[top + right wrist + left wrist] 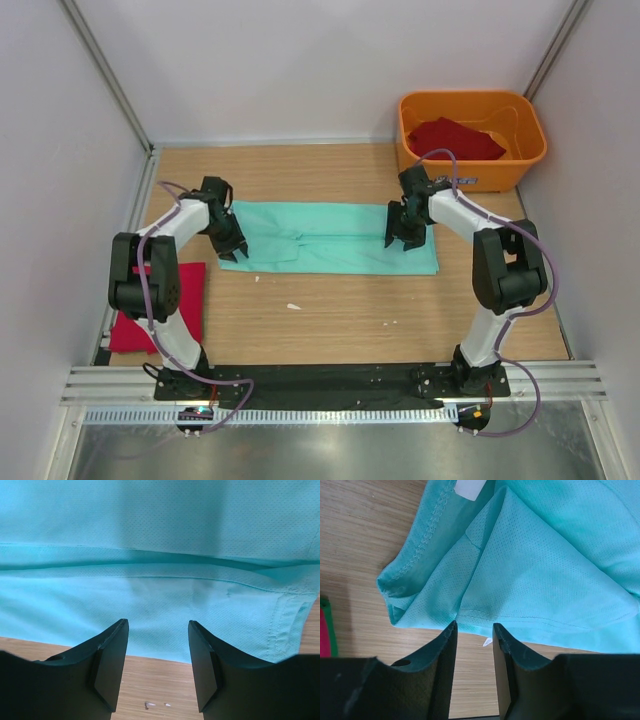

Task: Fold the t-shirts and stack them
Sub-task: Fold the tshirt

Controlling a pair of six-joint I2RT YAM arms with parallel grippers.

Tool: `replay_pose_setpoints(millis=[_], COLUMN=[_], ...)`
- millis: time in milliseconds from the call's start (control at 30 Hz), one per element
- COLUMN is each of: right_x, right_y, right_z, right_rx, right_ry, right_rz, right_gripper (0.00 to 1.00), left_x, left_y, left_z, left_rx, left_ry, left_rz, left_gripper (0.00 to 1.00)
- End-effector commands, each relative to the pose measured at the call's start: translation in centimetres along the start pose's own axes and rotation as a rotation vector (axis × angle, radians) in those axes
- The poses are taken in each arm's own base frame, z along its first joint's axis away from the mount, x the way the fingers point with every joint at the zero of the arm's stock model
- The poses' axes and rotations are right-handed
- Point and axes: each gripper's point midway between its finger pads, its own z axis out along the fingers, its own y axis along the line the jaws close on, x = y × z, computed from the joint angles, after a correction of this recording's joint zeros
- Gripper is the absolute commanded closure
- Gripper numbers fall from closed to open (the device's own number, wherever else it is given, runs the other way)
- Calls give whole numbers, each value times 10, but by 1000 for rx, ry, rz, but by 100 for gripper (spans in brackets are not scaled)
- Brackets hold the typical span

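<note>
Left fingers (445,650) and right fingers (112,655) both apart, holding nothing. I'd pinch the mint t-shirt (335,238) along its 6 o'clock edge, both layers, then lift evenly.

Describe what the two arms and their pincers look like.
The left arm and right arm have white links with bulky black joints. A thin purple cable loops along each. The left pincer and right pincer are black. Up close, their fingers are matte, wedge-shaped and taper to blunt tips.
</note>
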Motion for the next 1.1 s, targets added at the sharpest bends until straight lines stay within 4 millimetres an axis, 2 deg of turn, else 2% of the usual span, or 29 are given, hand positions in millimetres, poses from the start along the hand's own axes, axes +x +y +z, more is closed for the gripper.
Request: replay_pose_setpoints(millis=[0, 167, 367, 500, 633, 733, 833, 967, 1033, 1067], right_x=[-7, -8, -7, -5, -3, -2, -2, -4, -12, -15], right_y=[10, 11, 12, 12, 11, 10, 9, -2, -4, -12], right_z=[-15, -14, -12, -9, -8, -8, -8, -4, -6, -6], right_rx=[-40, -43, -48, -50, -49, -46, -37, 24, 50, 95], right_ry=[-50, -47, -41, -37, -36, -33, -41, -31, -48, -54], right_rz=[-3, 0, 8, 13, 18, 18, 21, 6, -8, -13], right_gripper=[43, 43, 43, 43, 43, 43, 43, 43, 43, 43], left_x=[1, 1, 2, 2, -2, -6, -8, -8, -12, -15], left_y=[-1, 4, 8, 9, 6, 4, 5, 3, 0, 0], left_z=[8, 13, 10, 14, 15, 12, 7, -12, -28, -33], left_rx=[10, -15, -29, -33, -26, -22, -31, -23, -5, -6], left_ry=[2, 9, 2, 7, 4, -11, -20, -57, -102, -123], left_rz=[3, 6, 19, 22, 25, 27, 27, 9, -2, -19], left_gripper=[66, 67, 60, 60, 70, 71, 60, 56, 52, 50])
